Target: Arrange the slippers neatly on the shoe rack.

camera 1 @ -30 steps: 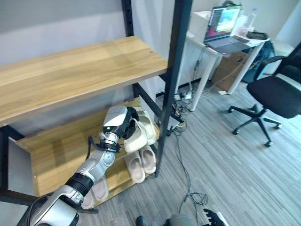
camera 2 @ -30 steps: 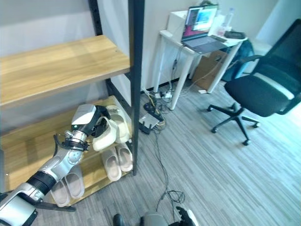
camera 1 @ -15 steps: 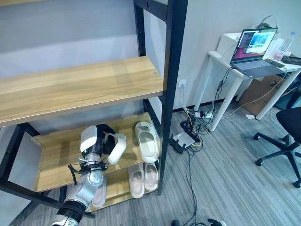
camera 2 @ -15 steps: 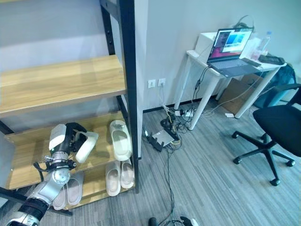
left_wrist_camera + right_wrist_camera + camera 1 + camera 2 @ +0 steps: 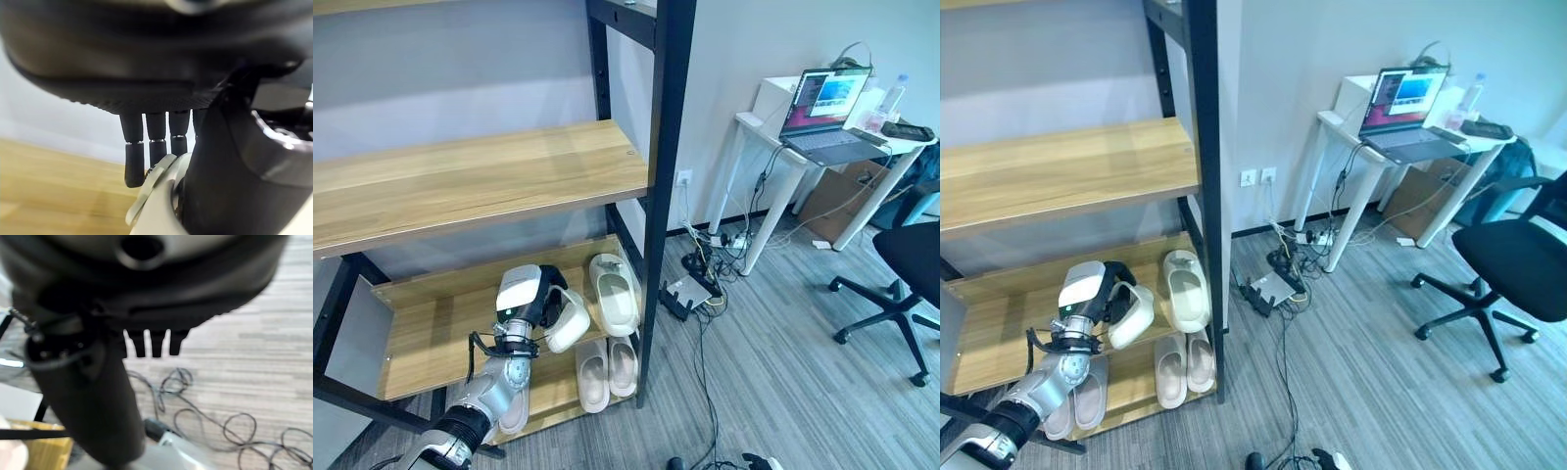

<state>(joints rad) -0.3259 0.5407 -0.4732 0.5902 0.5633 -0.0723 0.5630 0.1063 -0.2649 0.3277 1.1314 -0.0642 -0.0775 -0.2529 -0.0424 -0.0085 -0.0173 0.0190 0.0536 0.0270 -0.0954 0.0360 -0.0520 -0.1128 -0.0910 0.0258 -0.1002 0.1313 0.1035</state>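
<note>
The left hand (image 5: pixel 530 297) grasps a cream slipper (image 5: pixel 567 322) over the rack's middle shelf (image 5: pixel 431 328), beside its mate (image 5: pixel 613 294). It looks light and soft; holding its strap seems best.

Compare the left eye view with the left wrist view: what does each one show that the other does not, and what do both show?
The left eye view alone shows the black-framed wooden shoe rack, a second cream slipper lying on its middle shelf, pale pairs on the bottom shelf, and the open laptop on a white desk. The left wrist view alone shows the dark fingers curled over the held slipper's edge, from very close. Both show the left hand holding a cream rubber slipper above wooden shelving.
</note>
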